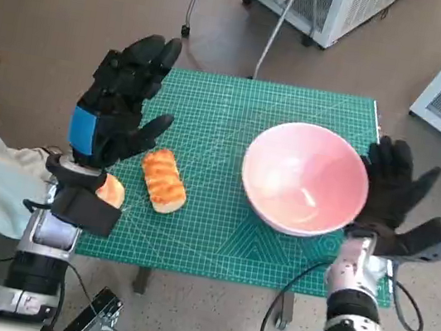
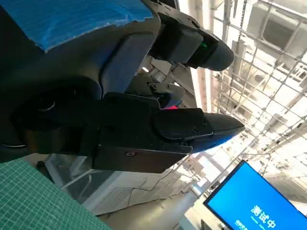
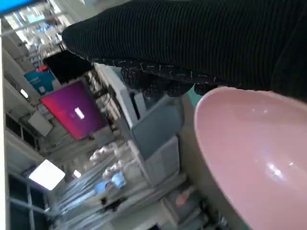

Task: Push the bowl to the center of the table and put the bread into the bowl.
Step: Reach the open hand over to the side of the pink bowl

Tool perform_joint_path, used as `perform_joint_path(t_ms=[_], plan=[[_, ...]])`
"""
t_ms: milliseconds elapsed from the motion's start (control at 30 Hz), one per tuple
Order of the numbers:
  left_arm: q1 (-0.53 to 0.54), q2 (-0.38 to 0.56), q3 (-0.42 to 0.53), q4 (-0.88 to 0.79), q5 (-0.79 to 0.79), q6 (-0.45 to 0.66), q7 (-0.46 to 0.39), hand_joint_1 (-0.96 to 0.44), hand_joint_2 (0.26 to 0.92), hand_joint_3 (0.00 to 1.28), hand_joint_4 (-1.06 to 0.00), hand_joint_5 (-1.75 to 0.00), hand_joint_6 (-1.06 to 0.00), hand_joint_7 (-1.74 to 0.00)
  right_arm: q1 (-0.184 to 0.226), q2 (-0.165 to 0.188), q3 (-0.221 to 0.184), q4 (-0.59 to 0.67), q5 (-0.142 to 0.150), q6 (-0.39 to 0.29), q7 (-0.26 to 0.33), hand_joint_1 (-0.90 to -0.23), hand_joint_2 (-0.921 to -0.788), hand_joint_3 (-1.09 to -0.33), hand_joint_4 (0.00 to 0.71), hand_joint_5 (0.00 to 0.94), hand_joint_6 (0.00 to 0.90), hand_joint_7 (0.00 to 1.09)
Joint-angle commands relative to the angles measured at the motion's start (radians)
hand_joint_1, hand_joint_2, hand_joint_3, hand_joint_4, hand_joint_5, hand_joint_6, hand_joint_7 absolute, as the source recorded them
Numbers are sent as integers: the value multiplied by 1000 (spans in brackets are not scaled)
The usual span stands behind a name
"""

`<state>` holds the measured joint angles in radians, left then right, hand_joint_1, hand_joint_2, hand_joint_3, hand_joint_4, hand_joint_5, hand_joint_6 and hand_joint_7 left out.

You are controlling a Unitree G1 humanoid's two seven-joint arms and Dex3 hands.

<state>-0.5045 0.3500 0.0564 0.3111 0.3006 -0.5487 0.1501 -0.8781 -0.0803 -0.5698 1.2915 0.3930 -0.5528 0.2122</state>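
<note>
Pink bowl [image 1: 305,179] sits upright right of the bread [image 1: 163,180], whose long axis runs near-to-far. Right hand [image 1: 394,193] lies spread against the bowl's right rim, holding nothing. Left hand [image 1: 123,104] hovers spread and empty above the bread.

bowl [image 1: 305,179] pink; bread [image 1: 163,180] golden-brown; mat [image 1: 228,116] green, gridded; left hand [image 1: 120,108] black, blue tape

Bare mat [image 1: 227,125] lies between left hand [image 1: 120,108] and bowl [image 1: 305,179]; the bread [image 1: 164,179] and a round bun lie just below the hand.
</note>
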Motion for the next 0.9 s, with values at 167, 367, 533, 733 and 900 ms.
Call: perform_joint_path(t_ms=[167,367,533,733,900], plan=[[40,9,17,-72,-4,46,-5,-278,921,251,-381,-7,-197,-669,-46,49,5,17,-6,31,-37,-431,-921,-803,276,6,126,666],[62,9,23,-115,-6,75,-8,-271,921,255,-380,-8,-174,-717,-79,64,13,25,-17,68,-69,-451,-921,-789,289,11,119,684],[79,7,28,-141,-3,90,-7,-266,921,254,-380,-9,-163,-739,-107,76,19,30,-21,95,-103,-462,-921,-776,311,20,127,698],[101,9,35,-166,-2,103,-8,-264,921,254,-381,-9,-157,-752,-127,78,44,34,-50,118,-135,-480,-921,-767,327,19,151,659],[115,20,43,-184,-3,111,-15,-258,921,254,-384,-11,-154,-760,-123,63,71,30,-87,110,-151,-492,-921,-774,328,17,157,648]])
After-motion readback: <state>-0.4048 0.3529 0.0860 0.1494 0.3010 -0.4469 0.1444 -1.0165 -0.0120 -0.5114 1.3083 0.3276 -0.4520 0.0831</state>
